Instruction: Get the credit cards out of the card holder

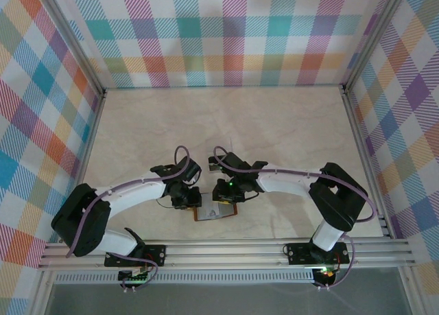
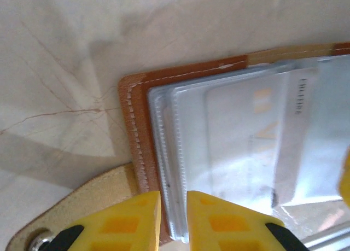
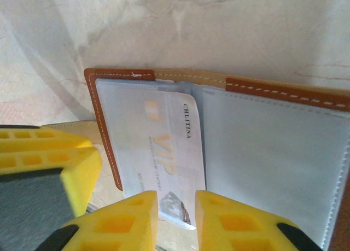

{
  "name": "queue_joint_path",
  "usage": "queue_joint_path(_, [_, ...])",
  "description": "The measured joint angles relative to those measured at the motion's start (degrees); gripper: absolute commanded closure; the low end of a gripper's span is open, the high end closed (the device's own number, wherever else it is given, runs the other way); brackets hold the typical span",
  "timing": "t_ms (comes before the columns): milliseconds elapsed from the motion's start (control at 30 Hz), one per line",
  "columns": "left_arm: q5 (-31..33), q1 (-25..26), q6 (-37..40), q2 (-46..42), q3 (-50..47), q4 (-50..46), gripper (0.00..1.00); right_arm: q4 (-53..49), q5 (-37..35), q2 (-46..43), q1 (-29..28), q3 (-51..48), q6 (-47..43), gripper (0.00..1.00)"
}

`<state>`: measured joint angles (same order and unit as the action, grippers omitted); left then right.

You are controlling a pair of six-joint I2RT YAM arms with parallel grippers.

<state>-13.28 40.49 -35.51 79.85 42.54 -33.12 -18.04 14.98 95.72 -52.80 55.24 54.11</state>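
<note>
The card holder [image 1: 215, 212], a reddish-brown leather wallet, lies open and flat on the table near the front edge. Its clear pockets face up [image 2: 164, 152] [image 3: 262, 152]. A pale whitish credit card [image 3: 164, 147] with gold lettering sticks partly out of its pocket; it also shows through the plastic [image 2: 246, 130]. My left gripper [image 1: 186, 202] [image 2: 174, 218] stands narrowly open, tips on the wallet's stitched edge beside the snap tab [image 2: 82, 207]. My right gripper [image 1: 223, 193] [image 3: 176, 218] is narrowly open over the card's protruding end, which lies flat and is not pinched.
A pale marbled table [image 1: 226, 123] stretches behind the wallet. Checked walls [image 1: 226, 33] close it in on three sides. An aluminium rail [image 1: 226, 250] runs along the front, close in front of the wallet. The left gripper's yellow finger [image 3: 44, 163] stands close to the wallet's left edge.
</note>
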Motion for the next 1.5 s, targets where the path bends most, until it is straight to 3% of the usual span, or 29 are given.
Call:
queue_joint_path(800, [0.94, 2.19, 3.34, 7.41, 3.48, -3.32, 0.82, -0.17, 4.26, 7.13, 1.05, 2.71, -4.07, 0.77])
queue_joint_path(1167, [1.36, 2.43, 3.93, 8.96, 5.09, -5.09, 0.84, 9.51, 10.47, 7.63, 2.54, -1.7, -2.25, 0.78])
queue_joint_path(1500, [1.57, 2.51, 4.31, 9.57, 5.73, -5.81, 0.85, 13.62, 12.96, 7.61, 3.41, -3.87, -0.96, 0.87])
